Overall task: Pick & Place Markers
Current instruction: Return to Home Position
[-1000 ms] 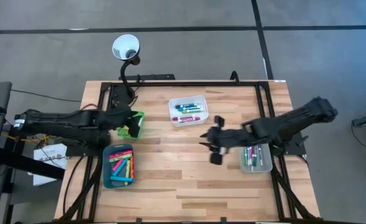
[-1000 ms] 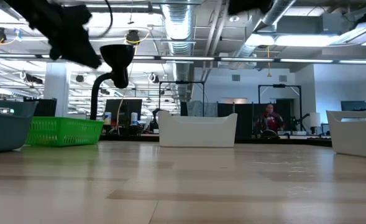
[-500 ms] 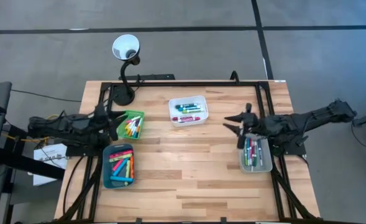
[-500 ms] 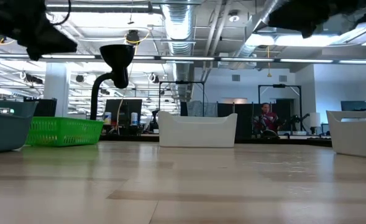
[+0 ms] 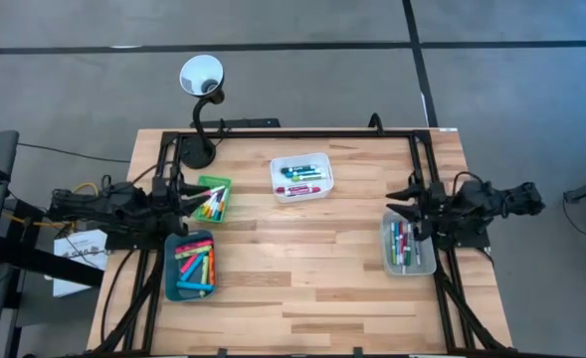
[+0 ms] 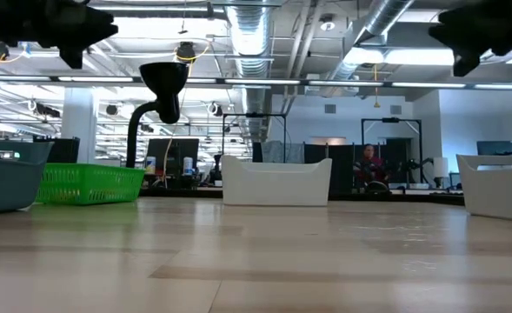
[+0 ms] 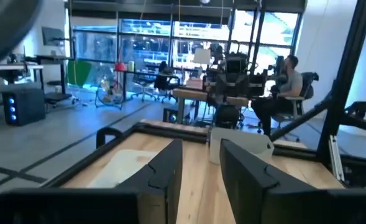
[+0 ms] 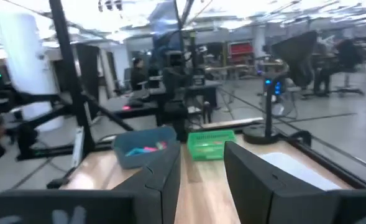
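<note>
The markers lie in four trays: a green tray (image 5: 211, 200), a teal tray (image 5: 191, 265), a white tray (image 5: 300, 176) and a clear grey tray (image 5: 409, 245). My left gripper (image 5: 181, 195) hovers open just off the green tray's left side, high above the table (image 6: 56, 26). My right gripper (image 5: 404, 199) is open above the far end of the clear grey tray, also held high (image 6: 482, 30). Neither holds a marker. In the right wrist view, the open fingers (image 8: 201, 180) frame the teal tray (image 8: 142, 146) and green tray (image 8: 210, 144).
A gooseneck lamp (image 5: 201, 76) stands at the table's far left corner, its base (image 5: 195, 152) behind the green tray. Black frame rails (image 5: 293, 133) run along the table's far edge and both sides. Bare wood (image 5: 302, 268) lies between the trays.
Both arms have drawn back. My left gripper moved from over the green tray toward the table's left edge, uncovering the markers in it. My right gripper travelled from the table's middle toward the right edge, past the clear grey tray's far end.
</note>
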{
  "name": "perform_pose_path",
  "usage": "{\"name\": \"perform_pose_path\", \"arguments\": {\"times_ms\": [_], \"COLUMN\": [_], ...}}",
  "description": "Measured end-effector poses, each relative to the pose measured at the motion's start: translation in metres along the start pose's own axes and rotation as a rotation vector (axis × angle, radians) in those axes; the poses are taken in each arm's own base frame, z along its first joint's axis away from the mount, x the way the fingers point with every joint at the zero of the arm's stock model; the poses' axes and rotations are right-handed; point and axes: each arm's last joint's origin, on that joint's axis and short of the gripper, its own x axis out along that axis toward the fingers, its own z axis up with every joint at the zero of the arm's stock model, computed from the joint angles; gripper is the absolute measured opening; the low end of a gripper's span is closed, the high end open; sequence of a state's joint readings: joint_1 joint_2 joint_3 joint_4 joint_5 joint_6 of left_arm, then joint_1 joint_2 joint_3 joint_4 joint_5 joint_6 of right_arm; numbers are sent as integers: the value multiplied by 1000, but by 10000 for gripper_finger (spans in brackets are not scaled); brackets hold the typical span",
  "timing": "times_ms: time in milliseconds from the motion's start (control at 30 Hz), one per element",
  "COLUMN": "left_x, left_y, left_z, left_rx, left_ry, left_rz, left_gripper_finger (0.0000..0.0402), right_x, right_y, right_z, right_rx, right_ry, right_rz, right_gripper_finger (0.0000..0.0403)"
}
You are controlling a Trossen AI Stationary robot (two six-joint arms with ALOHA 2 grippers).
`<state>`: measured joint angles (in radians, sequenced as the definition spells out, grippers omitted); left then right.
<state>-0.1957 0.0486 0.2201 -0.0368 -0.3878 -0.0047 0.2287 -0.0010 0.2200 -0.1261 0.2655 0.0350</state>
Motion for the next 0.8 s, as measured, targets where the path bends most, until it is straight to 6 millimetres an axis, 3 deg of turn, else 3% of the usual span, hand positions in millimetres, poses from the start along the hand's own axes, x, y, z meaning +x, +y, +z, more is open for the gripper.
{"name": "perform_pose_path", "arguments": {"times_ms": [100,367,567,800], "left_x": [1,7,7,9], "left_y": [-2,-6,-6,-7], "left_z": [-6,-38,-36,-39], "left_rx": [-13,-1,-5,7], "left_ry": [-4,-155,-176,-142], "left_rz": [-38,-133,-132,-134], "left_gripper_finger": [104,104,104,104], "right_x": [2,9,14,14], "right_y": [0,0,1,0], "right_z": [-9,-21,-48,-50], "right_rx": [-19,-57,-46,-63], "right_ry": [60,-21,-37,-20], "right_rz": [2,-10,3,-36], "right_gripper_finger": [113,113,113,113]}}
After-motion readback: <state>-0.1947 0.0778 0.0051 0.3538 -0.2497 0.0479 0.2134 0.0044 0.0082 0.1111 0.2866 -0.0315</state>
